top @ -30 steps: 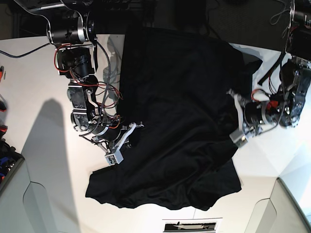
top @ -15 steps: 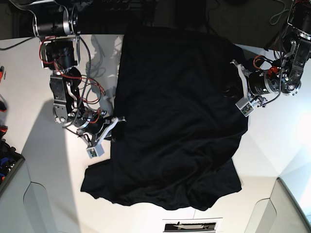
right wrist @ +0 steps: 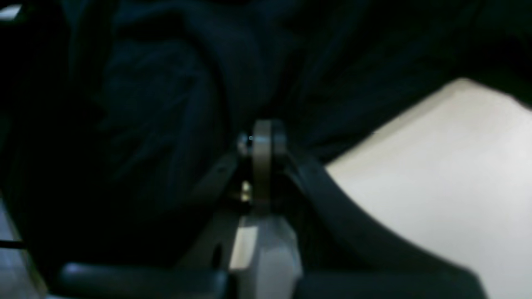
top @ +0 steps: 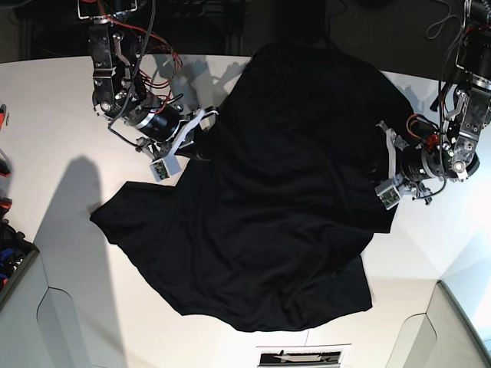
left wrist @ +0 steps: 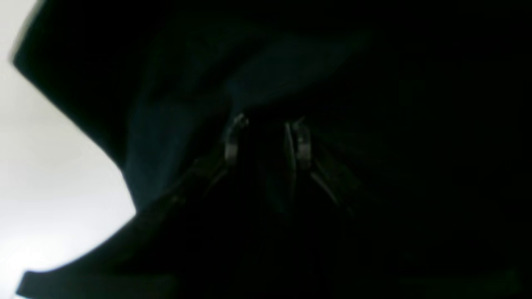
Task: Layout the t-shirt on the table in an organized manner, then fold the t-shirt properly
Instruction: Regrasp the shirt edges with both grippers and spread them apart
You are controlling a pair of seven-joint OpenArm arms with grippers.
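The black t-shirt [top: 284, 199] lies spread and wrinkled over the middle of the white table [top: 46, 107]. At the shirt's far left edge in the base view, my right gripper [top: 196, 142] is shut on a fold of the cloth. The right wrist view shows its fingertips [right wrist: 262, 141] pressed together on the t-shirt [right wrist: 166, 104], beside bare table [right wrist: 436, 166]. My left gripper [top: 376, 165] is at the shirt's right edge. In the left wrist view its fingers [left wrist: 297, 133] stand a little apart around a bunch of the t-shirt [left wrist: 174, 124], left gripper [left wrist: 266, 124] buried in dark cloth.
A bin of coloured items [top: 9, 245] sits at the left edge. Grey angled panels [top: 460, 330] flank the near corners, and a dark slot [top: 299, 356] lies at the near edge. Cables and dark gear [top: 192, 15] run along the far side.
The arm on the view's left has swung toward the far edge, dragging the shirt's edge with it. The shirt's near-left corner has fanned out leftward. The other arm has dropped slightly with its edge.
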